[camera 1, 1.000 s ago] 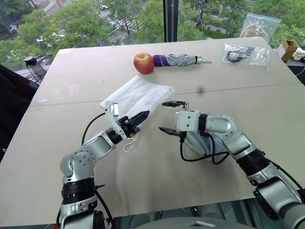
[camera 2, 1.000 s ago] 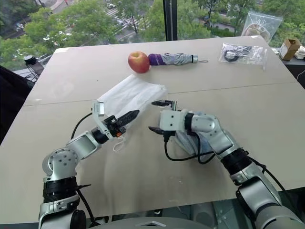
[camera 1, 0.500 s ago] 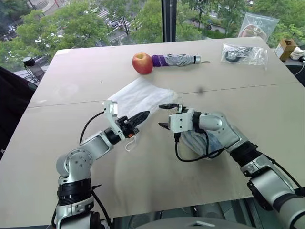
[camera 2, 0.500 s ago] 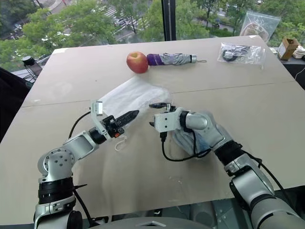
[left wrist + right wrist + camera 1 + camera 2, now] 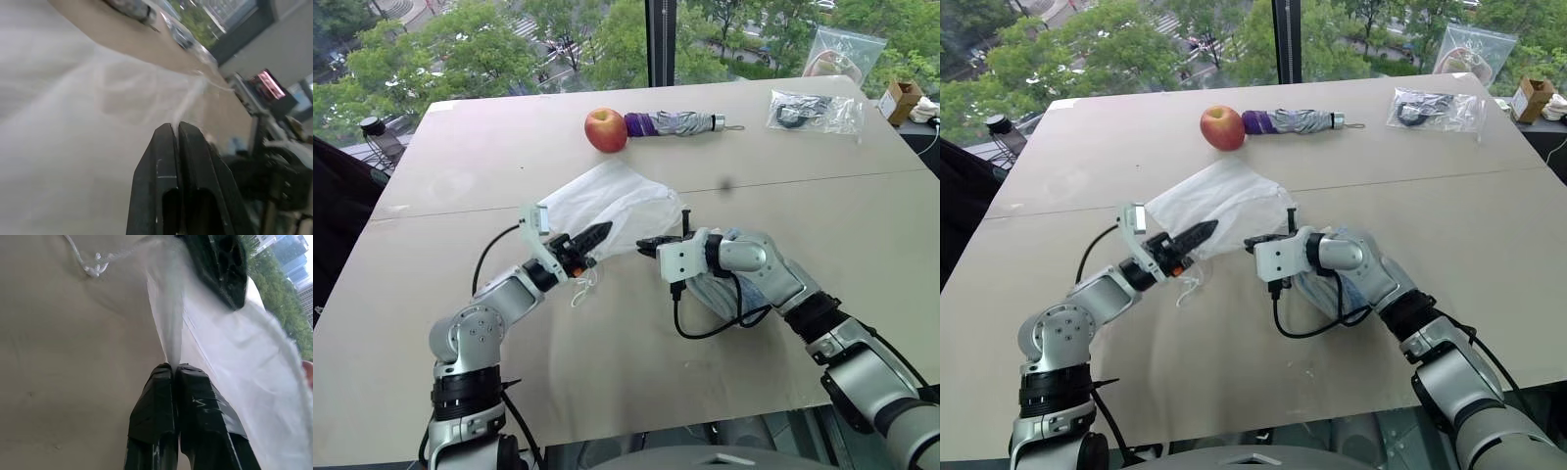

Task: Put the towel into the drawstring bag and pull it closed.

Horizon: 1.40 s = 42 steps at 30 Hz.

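Now one drawstring bag [image 5: 617, 206], one towel [image 5: 744, 289], two pincers pinching bag.

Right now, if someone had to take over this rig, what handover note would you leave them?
Left gripper: shut on the near edge of the drawstring bag.
Right gripper: shut on the bag's other side, so the bag is lifted and stretched between the two.
Towel: on the table under the right forearm, outside the bag.
Done: bag gripped by both grippers.
Left: open the mouth, put the towel in, pull the cords closed.
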Motion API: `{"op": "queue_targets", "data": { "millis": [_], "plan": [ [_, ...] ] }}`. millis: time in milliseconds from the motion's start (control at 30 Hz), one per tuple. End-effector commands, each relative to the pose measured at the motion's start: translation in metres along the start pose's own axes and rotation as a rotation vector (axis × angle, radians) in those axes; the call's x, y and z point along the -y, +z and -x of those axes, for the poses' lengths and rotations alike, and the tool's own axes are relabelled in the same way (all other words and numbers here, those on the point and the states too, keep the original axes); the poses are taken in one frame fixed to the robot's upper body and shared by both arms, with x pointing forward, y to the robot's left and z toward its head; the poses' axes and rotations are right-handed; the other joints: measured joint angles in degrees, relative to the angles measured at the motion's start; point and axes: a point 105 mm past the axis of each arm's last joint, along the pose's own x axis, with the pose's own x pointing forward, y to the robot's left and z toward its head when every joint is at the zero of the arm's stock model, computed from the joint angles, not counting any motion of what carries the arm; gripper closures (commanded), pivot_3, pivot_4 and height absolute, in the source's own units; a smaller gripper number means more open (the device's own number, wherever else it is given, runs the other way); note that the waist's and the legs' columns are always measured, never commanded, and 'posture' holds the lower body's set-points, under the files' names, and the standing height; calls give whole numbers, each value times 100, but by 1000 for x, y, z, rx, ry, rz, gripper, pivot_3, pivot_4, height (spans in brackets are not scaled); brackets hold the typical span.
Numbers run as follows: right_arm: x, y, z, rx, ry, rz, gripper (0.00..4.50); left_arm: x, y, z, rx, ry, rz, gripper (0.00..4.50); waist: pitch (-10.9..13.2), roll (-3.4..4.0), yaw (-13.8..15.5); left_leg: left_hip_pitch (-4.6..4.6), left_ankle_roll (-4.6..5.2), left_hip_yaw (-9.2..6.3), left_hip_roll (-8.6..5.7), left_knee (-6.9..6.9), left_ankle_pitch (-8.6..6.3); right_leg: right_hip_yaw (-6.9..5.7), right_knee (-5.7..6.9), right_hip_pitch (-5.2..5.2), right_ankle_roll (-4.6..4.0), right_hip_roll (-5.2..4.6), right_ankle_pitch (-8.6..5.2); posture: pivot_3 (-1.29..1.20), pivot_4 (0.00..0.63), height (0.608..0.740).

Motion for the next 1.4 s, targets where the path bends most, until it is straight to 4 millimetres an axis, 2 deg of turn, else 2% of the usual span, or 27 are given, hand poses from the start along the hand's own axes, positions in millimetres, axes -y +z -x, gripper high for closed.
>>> {"op": "queue_targets", "data": {
  "millis": [33, 133, 200, 267, 367, 467, 533, 600, 700, 833, 900, 1000, 1067, 1167, 1300, 1400],
  "plan": [
    [-7, 4, 3, 20, 27, -1, 4386, 0, 45, 1, 190, 41, -136, 4500, 0, 0, -3, -1, 0, 0, 0, 0, 0, 0, -1, 0, 0, 0, 0, 0, 150, 740],
    [-7, 3, 4, 19, -2, -27, 4386, 7, 67, -3, 275, 67, -272, 4500, 2, -3, -4, -1, -1, 1, 0, 0, -1, 1, -4, 0, 0, 0, 0, 0, 150, 740],
    [1, 4, 4, 20, -54, -44, 4386, 17, 74, -7, 288, 63, -401, 4500, 2, -3, -8, -1, -3, 1, 1, -1, -1, 0, -4, -1, 0, 1, 0, 0, 150, 740],
    [9, 8, 3, 40, -107, -79, 4386, 26, 75, -11, 274, 45, -531, 4500, 2, -4, -17, 0, -4, 5, 1, -6, -2, 5, -4, -3, 0, 2, 0, 0, 150, 740],
    [24, 20, 4, 98, -173, -178, 4386, 39, 66, -20, 215, 13, -737, 4500, 2, -3, -11, -2, -4, 5, 2, -10, -2, 7, -5, -8, -1, 2, 1, 0, 150, 740],
    [30, 37, 10, 178, -190, -280, 3542, 45, 61, -28, 221, 2, -785, 4500, 2, -3, -8, -3, -4, 4, 2, -14, -2, 7, -6, -12, -1, 3, 1, 0, 150, 740],
    [47, 48, 22, 245, -292, -331, 2523, 44, 61, -31, 228, 28, -819, 4500, 3, -3, -7, -6, -4, 1, 3, -16, -3, 4, -6, -15, -1, 3, 1, 0, 150, 740],
    [57, 51, 42, 283, -337, -469, 1547, 41, 65, -32, 255, 72, -828, 4500, 3, -3, -1, -11, -4, 1, 3, -17, -3, 4, -6, -21, 0, 3, 1, 0, 150, 740],
    [44, 52, 71, 263, -204, -630, 41, 40, 66, -33, 274, 100, -825, 4500, 3, -3, 45, -17, -3, -2, 3, -15, -4, 1, -9, -23, 0, 1, 1, 0, 150, 740],
    [29, 10, 124, 6, -207, -715, 41, 36, 50, -35, 235, 101, -823, 4500, 4, -4, 91, -23, 2, -3, 2, -17, -7, -6, -20, -22, 0, 0, 1, 0, 150, 740],
    [21, -4, 143, -75, -221, -770, 41, 35, 46, -35, 222, 96, -831, 4500, 5, -5, 97, -24, 2, -2, 4, -22, -7, -8, -22, -22, 0, -1, 1, 0, 150, 740],
    [-1, -23, 163, -212, -234, -914, 41, 32, 43, -34, 209, 100, -839, 4500, 6, -8, 123, -28, 3, 1, 6, -24, -7, -7, -22, -27, 0, -1, 1, 0, 150, 740],
    [-9, -39, 165, -235, -345, -1075, 41, 30, 41, -34, 204, 103, -834, 4500, 8, -10, 124, -29, 3, 1, 8, -23, -7, -7, -24, -27, 0, -1, 1, 0, 150, 740],
    [-26, -56, 159, -288, -382, -1202, 41, 28, 35, -35, 194, 102, -830, 4500, 7, -10, 129, -28, 6, 14, 16, -21, -9, 0, -23, -31, -1, 0, 2, 0, 150, 740],
    [-39, -57, 138, -240, -331, -1370, 41, 30, 30, -36, 187, 97, -833, 4500, 4, -22, 132, -30, 7, 14, 14, -6, -9, -2, -22, -27, -3, 2, 5, 0, 150, 740],
    [-53, -58, 126, -272, -252, -1386, 41, 31, 30, -36, 189, 99, -838, 4500, 3, -27, 98, -16, 21, 15, 21, 0, -18, -3, -23, -10, -9, 8, 10, 0, 150, 740]
  ]
}}
